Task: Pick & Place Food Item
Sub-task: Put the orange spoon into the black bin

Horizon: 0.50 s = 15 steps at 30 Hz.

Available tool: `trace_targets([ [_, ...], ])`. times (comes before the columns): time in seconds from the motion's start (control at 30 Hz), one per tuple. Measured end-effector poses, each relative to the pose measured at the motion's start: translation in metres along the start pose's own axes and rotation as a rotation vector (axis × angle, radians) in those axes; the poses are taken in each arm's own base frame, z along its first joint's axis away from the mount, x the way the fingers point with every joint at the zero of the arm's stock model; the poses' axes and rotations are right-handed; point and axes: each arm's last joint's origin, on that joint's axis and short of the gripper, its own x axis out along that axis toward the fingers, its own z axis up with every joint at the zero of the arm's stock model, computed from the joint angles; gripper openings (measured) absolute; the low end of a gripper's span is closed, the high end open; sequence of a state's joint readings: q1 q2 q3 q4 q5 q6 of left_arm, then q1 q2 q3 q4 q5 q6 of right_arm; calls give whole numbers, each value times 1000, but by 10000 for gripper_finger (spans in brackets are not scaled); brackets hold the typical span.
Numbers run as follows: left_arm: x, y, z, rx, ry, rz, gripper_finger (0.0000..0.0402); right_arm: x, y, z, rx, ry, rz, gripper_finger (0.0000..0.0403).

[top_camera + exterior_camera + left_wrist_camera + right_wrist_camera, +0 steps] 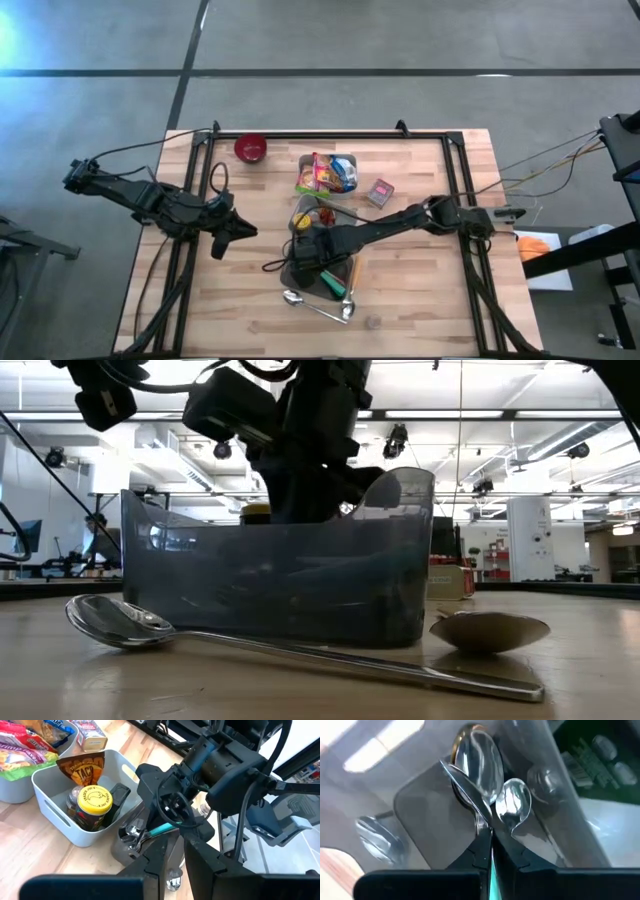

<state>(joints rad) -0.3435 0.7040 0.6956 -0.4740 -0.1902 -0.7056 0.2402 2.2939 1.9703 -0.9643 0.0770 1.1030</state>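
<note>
The right gripper (491, 851) is lowered into the dark bin (305, 272) near the table's middle, its fingers clamped on a utensil's teal handle (161, 828). The left gripper (222, 240) is held above the left side, fingers nearly together, empty.

Two spoons (318, 305) lie on the table (420, 290) just before the bin (275, 585), close together.

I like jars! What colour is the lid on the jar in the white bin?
Yellow, with dark printing. The jar lid shows best in the left wrist view.
</note>
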Motion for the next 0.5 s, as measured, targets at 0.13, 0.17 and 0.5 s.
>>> trace_targets([
  [0.13,0,0,0,-1,-1,-1,67,4,-4,4,26,-1,-7,8],
  [0.17,0,0,0,-1,0,0,67,6,-6,5,31,-3,-7,8],
  [0.5,0,1,-1,2,9,8,67,17,-12,6,47,-8,-11,8],
])
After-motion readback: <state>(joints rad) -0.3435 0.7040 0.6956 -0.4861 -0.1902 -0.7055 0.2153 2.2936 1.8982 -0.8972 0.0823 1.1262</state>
